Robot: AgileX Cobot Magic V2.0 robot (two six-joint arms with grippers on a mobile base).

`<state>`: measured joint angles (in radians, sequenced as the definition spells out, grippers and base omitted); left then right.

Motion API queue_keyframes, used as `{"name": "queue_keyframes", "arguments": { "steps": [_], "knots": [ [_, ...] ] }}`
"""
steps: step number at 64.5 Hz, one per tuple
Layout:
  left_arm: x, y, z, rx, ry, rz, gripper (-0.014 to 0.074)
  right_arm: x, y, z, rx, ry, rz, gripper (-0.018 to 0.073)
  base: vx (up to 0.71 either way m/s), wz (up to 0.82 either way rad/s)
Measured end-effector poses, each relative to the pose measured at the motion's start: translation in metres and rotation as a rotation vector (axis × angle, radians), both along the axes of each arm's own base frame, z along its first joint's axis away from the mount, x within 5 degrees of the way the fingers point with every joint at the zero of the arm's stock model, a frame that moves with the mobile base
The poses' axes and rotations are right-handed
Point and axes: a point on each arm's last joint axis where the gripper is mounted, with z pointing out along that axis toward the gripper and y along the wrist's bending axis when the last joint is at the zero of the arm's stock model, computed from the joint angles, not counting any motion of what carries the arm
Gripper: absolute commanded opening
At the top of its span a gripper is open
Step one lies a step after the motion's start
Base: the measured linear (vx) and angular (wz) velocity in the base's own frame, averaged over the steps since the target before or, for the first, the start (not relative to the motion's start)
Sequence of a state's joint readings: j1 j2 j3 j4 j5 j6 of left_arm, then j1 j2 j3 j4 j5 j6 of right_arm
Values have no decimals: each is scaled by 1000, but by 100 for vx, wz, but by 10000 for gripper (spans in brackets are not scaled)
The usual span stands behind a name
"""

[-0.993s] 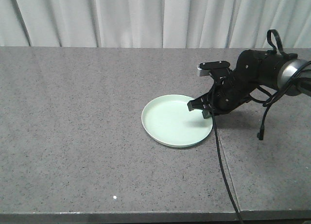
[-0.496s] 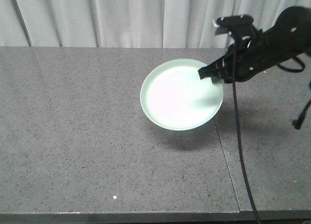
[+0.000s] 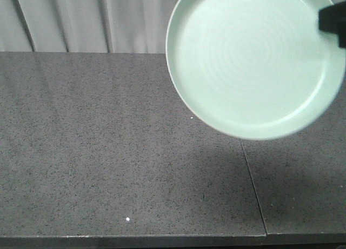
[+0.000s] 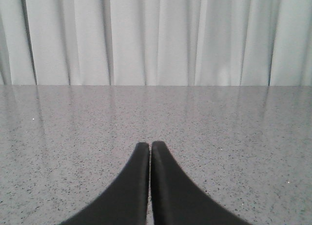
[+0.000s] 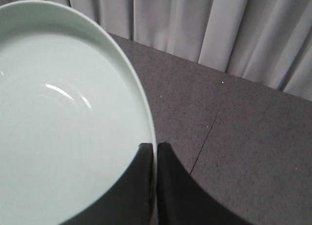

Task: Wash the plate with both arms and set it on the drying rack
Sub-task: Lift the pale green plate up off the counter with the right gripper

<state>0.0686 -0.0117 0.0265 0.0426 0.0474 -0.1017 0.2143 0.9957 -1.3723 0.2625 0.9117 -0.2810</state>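
Note:
The pale mint-green plate (image 3: 254, 60) hangs high above the grey stone counter, tilted with its inner face toward the front camera and filling the upper right. In the right wrist view the plate (image 5: 58, 122) fills the left half. My right gripper (image 5: 156, 146) is shut on its rim, one finger over the inner face and one behind. In the front view only a black bit of the right gripper (image 3: 332, 22) shows at the plate's right edge. My left gripper (image 4: 149, 144) is shut with nothing in it, low over bare counter. The drying rack is out of view.
The speckled grey counter (image 3: 97, 152) has a seam (image 3: 253, 184) running front to back at the right. A pale pleated curtain (image 3: 81, 19) hangs behind the counter's far edge. The plate's shadow (image 3: 281, 168) falls on the counter at the right.
The right arm has lifted the plate off the counter and brought it up and toward the front camera, tilting it to face the lens. Most of the arm has left the front view.

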Motion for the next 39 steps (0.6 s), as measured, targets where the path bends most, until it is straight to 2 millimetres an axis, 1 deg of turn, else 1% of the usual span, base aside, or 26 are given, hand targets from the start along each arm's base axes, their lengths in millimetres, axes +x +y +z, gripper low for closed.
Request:
{"name": "queue_keyframes", "arguments": {
  "steps": [3,4,10,11,17,18,25,32,39],
  "knots": [
    [0,0,0,0,0,0,-6,-16,-4,-9,2,-2,-2,-5,0,0],
    [0,0,0,0,0,0,-6,-24,-5,-15,4,1,-4,-5,0,0],
    [0,0,0,0,0,0,-6,-54,-12,-45,20,20,-21,-5,0,0],
    [0,0,0,0,0,0,-6,-61,-14,-53,21,25,-24,-5,0,0],
    [0,0,0,0,0,0,-6,-89,-22,-86,30,37,-46,-5,0,0],
    [0,0,0,0,0,0,-6,-95,-23,-93,34,38,-50,-5,0,0],
    [0,0,0,0,0,0,-6,-124,-30,-125,86,30,-79,-5,0,0],
    [0,0,0,0,0,0,-6,-143,-36,-145,130,12,-114,-5,0,0],
    [0,0,0,0,0,0,-6,-152,-39,-152,146,0,-130,-5,0,0]
  ]
}}
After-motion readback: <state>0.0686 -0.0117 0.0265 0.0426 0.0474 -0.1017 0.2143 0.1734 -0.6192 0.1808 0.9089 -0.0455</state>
